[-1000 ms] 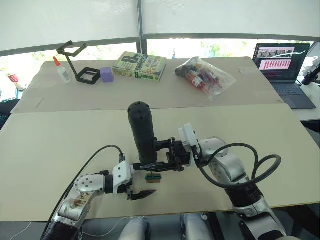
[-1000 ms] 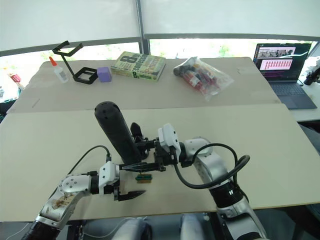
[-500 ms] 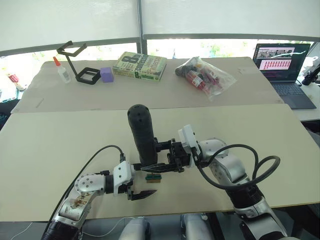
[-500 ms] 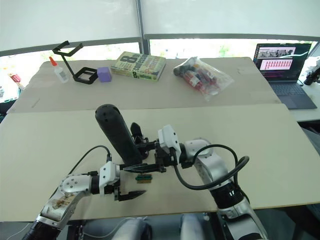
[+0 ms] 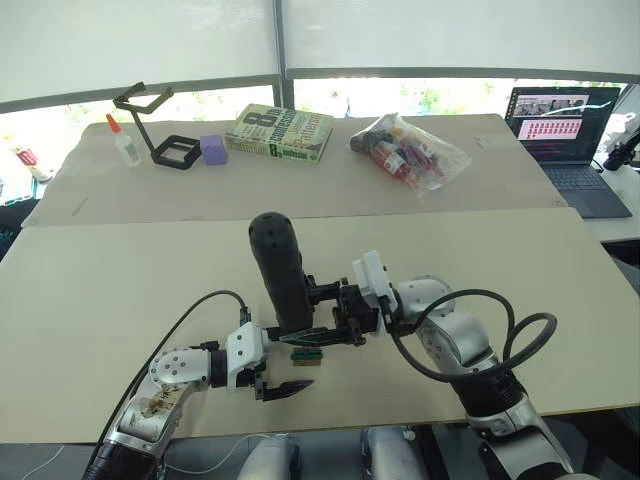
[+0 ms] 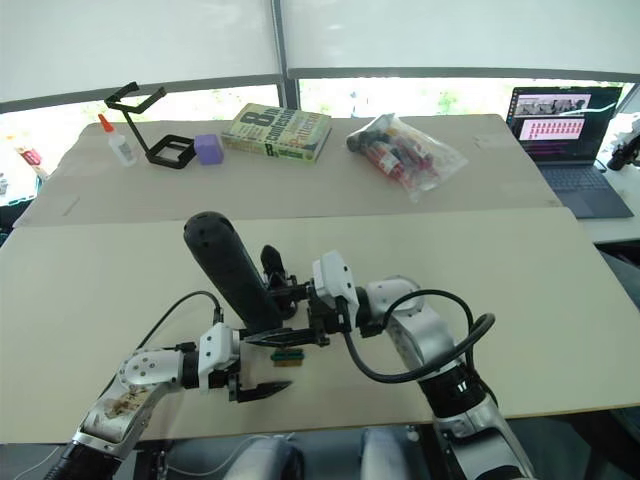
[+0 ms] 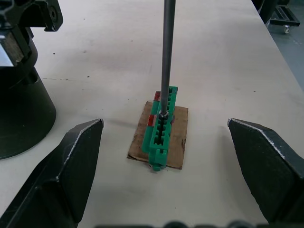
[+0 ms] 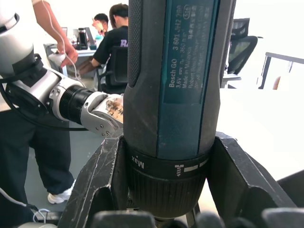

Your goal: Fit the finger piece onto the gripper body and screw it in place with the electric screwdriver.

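Left eye view has the right gripper [image 5: 322, 322] clamped around the long black, blue-tinted electric screwdriver [image 5: 279, 268], which stands nearly upright above the middle of the near beige tabletop [image 5: 90, 290], its rounded end tilted slightly toward the robot's left. In the right wrist view the two fingers [image 8: 102, 183] press against either side of the tool's collar, just under the printed label. Its thin metal bit [image 7: 166, 52] comes down onto a small green block on a brown card [image 7: 160, 129], and the tip touches the block's top.

Just beside that block, on the robot's left, the left gripper [image 5: 275, 386] rests low on the tabletop with its fingers [image 7: 71, 164] spread wide and the block between their tips. A chunky black gripper body with a round base [image 7: 19, 102] stands on the tabletop near the block, partly hidden behind the screwdriver in the eye views.

On the far tabletop lie a green book [image 5: 279, 132], a clear bag of bottles [image 5: 408, 151], a purple cube [image 5: 213, 149], a black wire stand [image 5: 160, 128] and a small glue bottle [image 5: 125, 144]. An open laptop [image 5: 567, 130] sits at the far right.
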`<state>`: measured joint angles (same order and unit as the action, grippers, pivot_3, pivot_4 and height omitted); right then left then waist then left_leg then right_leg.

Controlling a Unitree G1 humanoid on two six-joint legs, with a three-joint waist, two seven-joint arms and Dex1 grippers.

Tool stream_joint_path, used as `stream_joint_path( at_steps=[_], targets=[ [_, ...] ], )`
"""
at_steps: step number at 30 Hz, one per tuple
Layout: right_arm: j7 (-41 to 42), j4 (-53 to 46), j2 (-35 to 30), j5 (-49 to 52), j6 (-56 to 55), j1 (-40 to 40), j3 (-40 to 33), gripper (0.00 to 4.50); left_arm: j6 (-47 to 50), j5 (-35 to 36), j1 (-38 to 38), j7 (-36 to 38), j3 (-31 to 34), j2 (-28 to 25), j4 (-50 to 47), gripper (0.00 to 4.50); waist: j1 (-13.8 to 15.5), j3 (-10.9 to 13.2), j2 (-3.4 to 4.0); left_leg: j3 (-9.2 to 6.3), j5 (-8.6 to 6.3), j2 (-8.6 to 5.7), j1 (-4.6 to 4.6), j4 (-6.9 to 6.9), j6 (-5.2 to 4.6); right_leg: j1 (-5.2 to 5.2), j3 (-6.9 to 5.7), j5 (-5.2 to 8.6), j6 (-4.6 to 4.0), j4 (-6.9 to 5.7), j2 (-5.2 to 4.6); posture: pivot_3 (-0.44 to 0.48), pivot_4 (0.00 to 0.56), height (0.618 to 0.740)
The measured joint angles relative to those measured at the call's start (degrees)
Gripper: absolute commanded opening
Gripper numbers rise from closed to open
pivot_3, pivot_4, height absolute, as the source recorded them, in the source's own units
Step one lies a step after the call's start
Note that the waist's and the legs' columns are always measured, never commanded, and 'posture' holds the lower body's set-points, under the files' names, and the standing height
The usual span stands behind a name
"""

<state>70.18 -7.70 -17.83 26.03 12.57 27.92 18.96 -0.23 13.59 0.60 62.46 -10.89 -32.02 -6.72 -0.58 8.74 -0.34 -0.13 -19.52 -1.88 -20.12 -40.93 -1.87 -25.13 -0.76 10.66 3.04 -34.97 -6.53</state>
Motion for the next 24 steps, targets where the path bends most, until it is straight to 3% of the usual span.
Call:
stream_joint_path(
  at_steps=[24],
  targets=[
    [1.1, -1.1, 0.0, 4.1, 1.5, 0.1, -2.4, 1.95, -2.7, 0.2, 0.3, 0.1, 0.4, 1.6, 1.4, 4.43, 0.1, -0.1, 0.06, 0.0, -0.01, 0.01, 0.08, 0.02, -0.01, 0.05, 0.0, 0.0, 0.0, 0.01, 0.0, 0.0, 0.15, 0.74]
  ],
)
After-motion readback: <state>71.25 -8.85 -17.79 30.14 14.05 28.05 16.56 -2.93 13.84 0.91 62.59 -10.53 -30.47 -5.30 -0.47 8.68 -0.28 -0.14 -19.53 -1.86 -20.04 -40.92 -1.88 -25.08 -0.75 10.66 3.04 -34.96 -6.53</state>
